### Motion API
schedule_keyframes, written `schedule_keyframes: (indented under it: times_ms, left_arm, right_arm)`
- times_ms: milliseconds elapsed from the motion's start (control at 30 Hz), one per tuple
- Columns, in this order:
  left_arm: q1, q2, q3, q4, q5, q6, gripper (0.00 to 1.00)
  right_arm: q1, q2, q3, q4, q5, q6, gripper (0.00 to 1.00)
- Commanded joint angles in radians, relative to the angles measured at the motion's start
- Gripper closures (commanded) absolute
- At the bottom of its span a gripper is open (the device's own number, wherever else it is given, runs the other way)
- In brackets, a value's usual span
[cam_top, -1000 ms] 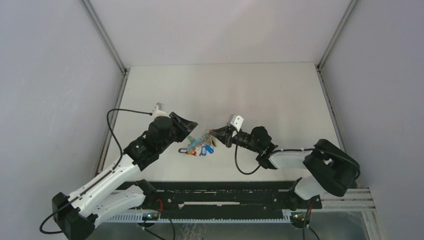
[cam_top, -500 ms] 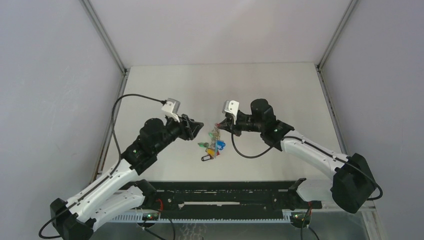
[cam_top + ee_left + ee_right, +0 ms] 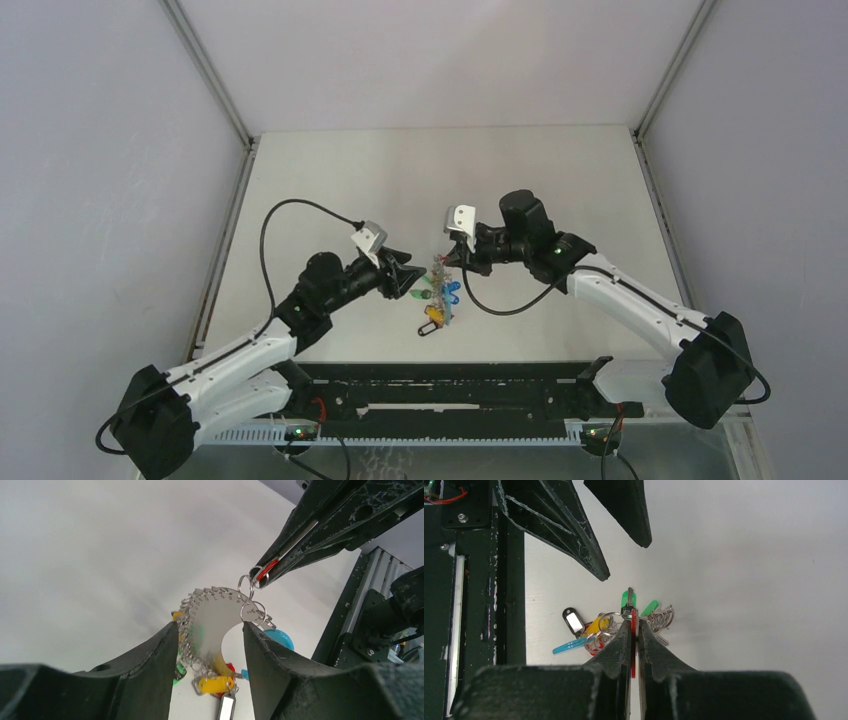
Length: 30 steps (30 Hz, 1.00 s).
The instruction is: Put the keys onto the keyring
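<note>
- White table [image 3: 560,180], grey walls round it.
- R gripper [image 3: 634,622] pinched tight on red tag of key [image 3: 633,647], mid-table, facing L arm.
- Keyring [image 3: 215,615] dangling under that tag via small wire rings [image 3: 246,586]; yellow, green, blue, black tags bunched at its rim.
- L gripper [image 3: 210,630] spread, both fingers left of keyring, gripping nothing; contact w/ it: can't tell.

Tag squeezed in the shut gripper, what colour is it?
The tag is red; right wrist view shows it best.

White-shelled arms [image 3: 238,356], black joints [image 3: 322,276], looping black cables [image 3: 508,312].
</note>
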Motion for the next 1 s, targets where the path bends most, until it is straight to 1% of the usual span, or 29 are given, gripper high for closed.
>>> schedule_keyframes:
  times_ms: [0,133,333,400,567,733,967]
  left_arm:
    - [0.003,0.023,-0.041,0.273,0.077,0.04,0.44]
    - [-0.005,0.061,-0.092,0.42,0.118,0.072,0.44]
    - [-0.02,0.13,-0.105,0.509,0.171,0.13,0.46]
    - [-0.023,0.147,-0.106,0.537,0.188,0.14,0.49]
    - [-0.026,0.177,-0.088,0.548,0.21,0.166,0.5]
    - [-0.033,0.208,-0.075,0.557,0.243,0.168,0.54]
    - [-0.066,0.231,-0.055,0.557,0.225,0.2,0.54]
  right_arm:
    - [0.001,-0.057,0.052,-0.018,-0.012,-0.035,1.0]
    - [0.001,-0.056,0.08,-0.059,-0.008,-0.051,1.0]
    - [0.002,-0.049,0.108,-0.101,-0.001,-0.06,1.0]
    - [0.005,-0.049,0.111,-0.111,0.002,-0.062,1.0]
    - [0.016,-0.042,0.129,-0.137,0.009,-0.06,1.0]
    - [0.031,-0.038,0.133,-0.148,0.021,-0.059,1.0]
    - [0.049,-0.033,0.145,-0.156,0.037,-0.052,1.0]
